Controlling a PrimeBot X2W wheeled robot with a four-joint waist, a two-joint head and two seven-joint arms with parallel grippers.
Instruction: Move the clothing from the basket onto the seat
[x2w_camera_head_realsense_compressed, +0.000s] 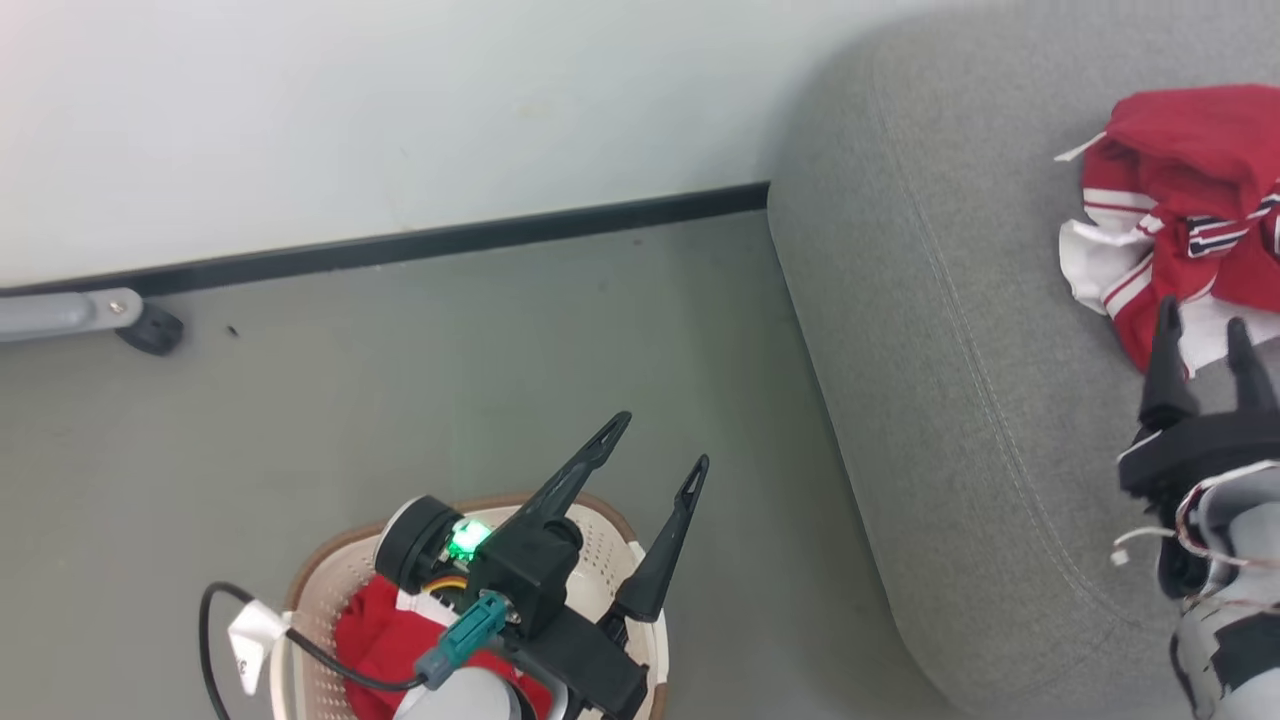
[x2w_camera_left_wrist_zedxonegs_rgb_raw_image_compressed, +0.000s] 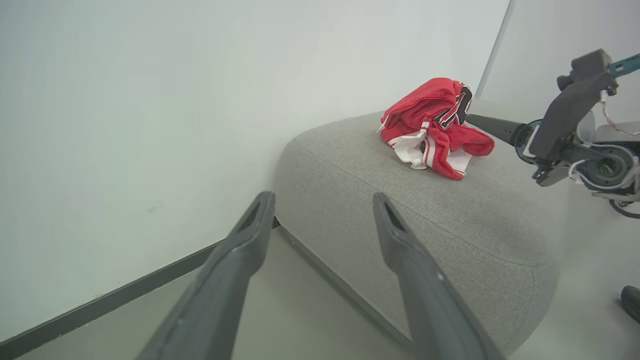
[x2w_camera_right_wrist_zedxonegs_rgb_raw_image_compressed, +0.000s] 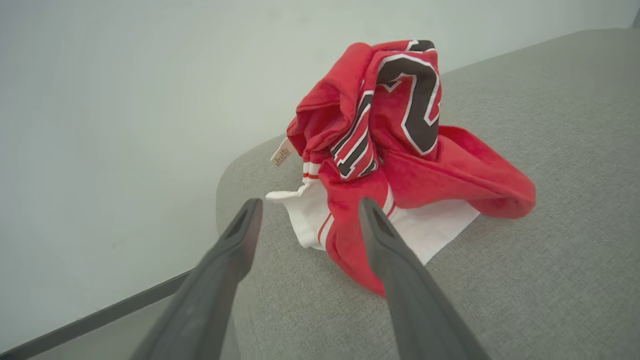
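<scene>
1. Head view. Your left hand (x2w_camera_head_realsense_compressed: 662, 440): fingers spread apart with nothing between them, held above the basket (x2w_camera_head_realsense_compressed: 305, 655). The basket stands on the floor (x2w_camera_head_realsense_compressed: 500, 330) beside the seat (x2w_camera_head_realsense_compressed: 950, 350), and a second red garment (x2w_camera_head_realsense_compressed: 375, 630) lies inside it. Your right hand (x2w_camera_head_realsense_compressed: 1202, 315): fingers apart, tips at the near edge of the clothing (x2w_camera_head_realsense_compressed: 1190, 190), a crumpled red-and-white heap lying on the seat. A pale wall (x2w_camera_head_realsense_compressed: 400, 100) with a dark baseboard (x2w_camera_head_realsense_compressed: 450, 238) is behind.
2. Left wrist view. The left fingers are wide apart and empty, pointing toward the seat's rounded end. The clothing sits on top of the seat, near the wall. Your right hand reaches in from the right with one finger aimed at the heap. You cannot tell whether it is touching.
3. Right wrist view. The right fingers are apart and clamp nothing, held above the seat cushion. The clothing is directly ahead, with one finger crossing in front of its lower red fold. A black numeral (x2w_camera_right_wrist_zedxonegs_rgb_raw_image_compressed: 417, 95) outlined in white shows on the upper fabric, and a small tag (x2w_camera_right_wrist_zedxonegs_rgb_raw_image_compressed: 281, 152) sits on the heap's left side.
</scene>
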